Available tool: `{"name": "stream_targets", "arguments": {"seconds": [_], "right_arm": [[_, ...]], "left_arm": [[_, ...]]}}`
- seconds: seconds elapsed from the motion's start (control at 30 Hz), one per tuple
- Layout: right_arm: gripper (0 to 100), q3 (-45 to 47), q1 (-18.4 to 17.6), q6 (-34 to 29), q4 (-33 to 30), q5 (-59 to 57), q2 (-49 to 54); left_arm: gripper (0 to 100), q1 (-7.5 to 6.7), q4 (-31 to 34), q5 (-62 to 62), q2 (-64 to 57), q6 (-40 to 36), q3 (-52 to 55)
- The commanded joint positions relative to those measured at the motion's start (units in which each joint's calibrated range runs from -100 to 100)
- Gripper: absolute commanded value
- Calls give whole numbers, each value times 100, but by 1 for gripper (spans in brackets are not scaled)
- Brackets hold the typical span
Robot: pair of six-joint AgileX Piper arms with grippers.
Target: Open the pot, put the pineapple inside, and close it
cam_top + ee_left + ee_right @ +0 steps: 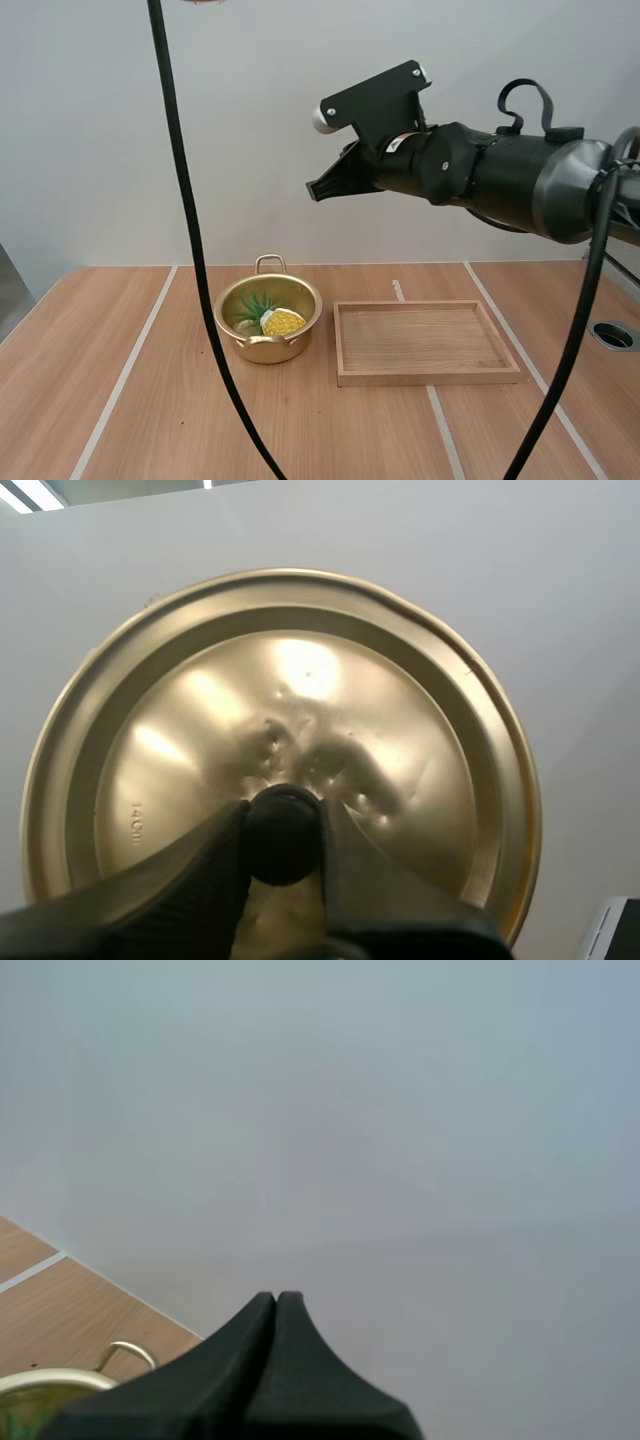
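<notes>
The golden pot (268, 318) stands uncovered on the table, left of the tray, and the yellow pineapple (281, 321) with its green leaves lies inside it. In the left wrist view my left gripper (282, 832) is shut on the black knob (280, 832) of the golden lid (300, 700), which is held up in front of the white wall. My right gripper (318, 187) hangs high above the table, over the pot and tray, its fingers together as one dark wedge (276, 1305) with nothing between them. The pot's rim and handle (125, 1352) peek in beside it.
An empty wooden tray (426, 342) lies right of the pot. A round hole (613, 335) sits in the tabletop at the far right. Bare wood spreads left of and in front of the pot.
</notes>
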State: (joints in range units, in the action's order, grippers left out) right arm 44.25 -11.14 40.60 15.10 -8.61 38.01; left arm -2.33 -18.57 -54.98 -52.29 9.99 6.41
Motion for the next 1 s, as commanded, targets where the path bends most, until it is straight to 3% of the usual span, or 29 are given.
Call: {"name": "stream_targets", "arguments": {"seconds": [0.0,0.3,0.97], "right_arm": [[0,-26,248,-167,34,64,264],[0,-26,727,-189,954,-89,713],[0,-26,1146,-296,1034,-1217,1481]], "left_arm": [[0,-7,-97,188,-50,-54,-38],[0,-7,-97,188,-50,-54,-38],[0,-7,-97,188,-50,-54,-38]]}}
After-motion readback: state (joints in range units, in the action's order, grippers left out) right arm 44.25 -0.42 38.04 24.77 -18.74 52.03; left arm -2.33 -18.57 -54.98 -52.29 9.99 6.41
